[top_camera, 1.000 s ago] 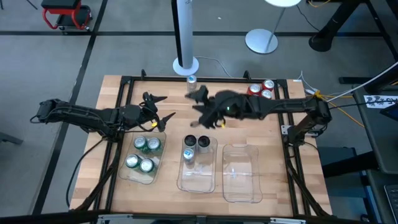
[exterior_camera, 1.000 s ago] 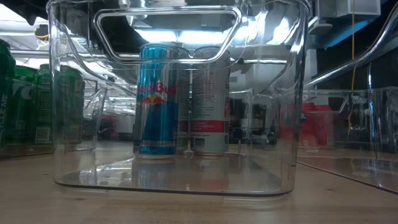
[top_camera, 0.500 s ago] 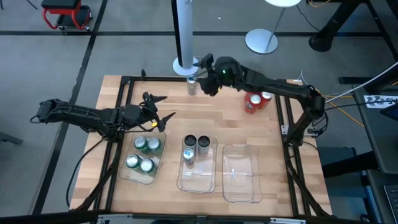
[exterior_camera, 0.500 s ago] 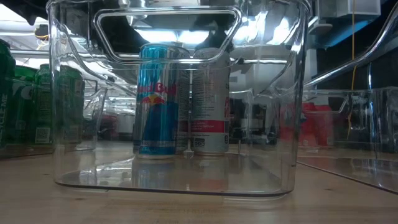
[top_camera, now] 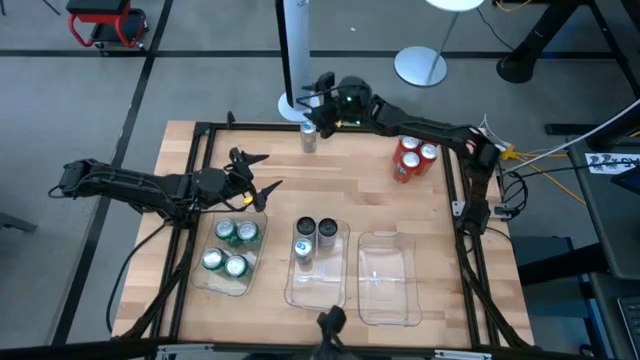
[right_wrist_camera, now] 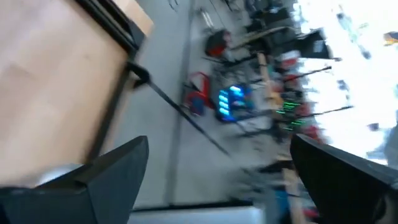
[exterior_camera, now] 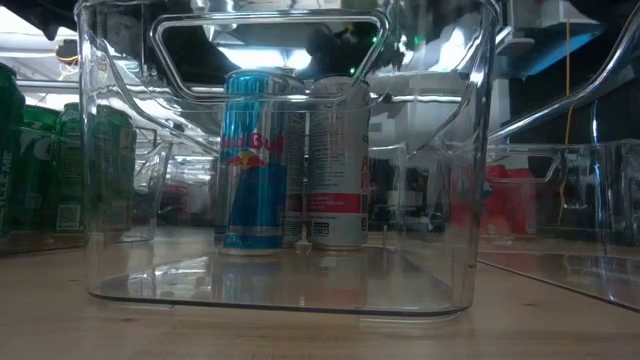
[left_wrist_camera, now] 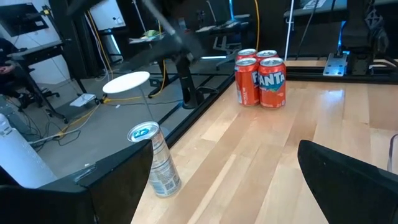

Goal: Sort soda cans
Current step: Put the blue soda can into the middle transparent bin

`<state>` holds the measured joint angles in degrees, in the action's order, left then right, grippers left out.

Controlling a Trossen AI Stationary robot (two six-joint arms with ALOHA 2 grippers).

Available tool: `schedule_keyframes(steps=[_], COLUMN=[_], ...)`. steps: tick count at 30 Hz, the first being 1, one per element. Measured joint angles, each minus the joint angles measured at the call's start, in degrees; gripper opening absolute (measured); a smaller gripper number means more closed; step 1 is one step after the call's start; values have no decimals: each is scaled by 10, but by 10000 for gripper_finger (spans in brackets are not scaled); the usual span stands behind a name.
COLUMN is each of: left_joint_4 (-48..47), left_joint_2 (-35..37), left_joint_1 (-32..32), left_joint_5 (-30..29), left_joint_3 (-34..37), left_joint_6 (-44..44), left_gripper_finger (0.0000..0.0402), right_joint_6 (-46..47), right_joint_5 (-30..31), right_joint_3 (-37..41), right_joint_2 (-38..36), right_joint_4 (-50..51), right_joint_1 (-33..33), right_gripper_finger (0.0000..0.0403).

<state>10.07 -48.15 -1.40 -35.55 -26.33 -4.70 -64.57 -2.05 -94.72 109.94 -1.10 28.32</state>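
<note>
One silver-grey soda can (top_camera: pixel 309 135) stands alone on its base near the table's far edge, also in the left wrist view (left_wrist_camera: pixel 155 159). My right gripper (top_camera: pixel 318 100) hovers open just beyond and above it, touching nothing. Four red cans (top_camera: pixel 412 158) stand at the far right. Several green cans (top_camera: pixel 230 248) fill the left clear tray (top_camera: pixel 203 280). The middle tray (top_camera: pixel 318 290) holds three silver-grey and blue cans (exterior_camera: pixel 290 160). My left gripper (top_camera: pixel 265 172) waits open near the left tray's far end.
A third clear tray (top_camera: pixel 388 280) lies to the right of the middle one with nothing in it. A white pole on a round base (top_camera: pixel 298 104) stands just past the far edge, close to my right gripper. Bare wood lies between trays and cans.
My right gripper has swung from over the table's middle toward the far edge, rolling as it went, and now hangs by the lone silver-grey can. It stays open. The cans and trays have kept their places.
</note>
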Motion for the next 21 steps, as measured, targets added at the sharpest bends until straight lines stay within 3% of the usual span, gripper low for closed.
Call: schedule_keyframes(steps=[4, 7, 10, 14, 21], left_joint_4=[0, 0, 0, -5, -5], left_joint_2=[0, 0, 0, 0, 0], left_joint_1=[0, 0, 0, 0, 0], left_joint_5=[0, 0, 0, 0, 0], left_joint_3=[0, 0, 0, 0, 0], left_joint_6=[0, 1, 7, 14, 18], left_gripper_finger=[388, 388, 388, 388, 388], right_joint_6=[81, 99, 101, 87, 74], right_joint_5=[-96, -121, -119, -63, -68], right_joint_3=[-13, -27, -31, -33, -32], right_joint_2=[32, 54, 63, 63, 72], right_joint_4=[6, 56, 100, 117, 135], right_joint_1=[22, 30, 34, 32, 27], right_gripper_finger=[390, 390, 390, 390, 390])
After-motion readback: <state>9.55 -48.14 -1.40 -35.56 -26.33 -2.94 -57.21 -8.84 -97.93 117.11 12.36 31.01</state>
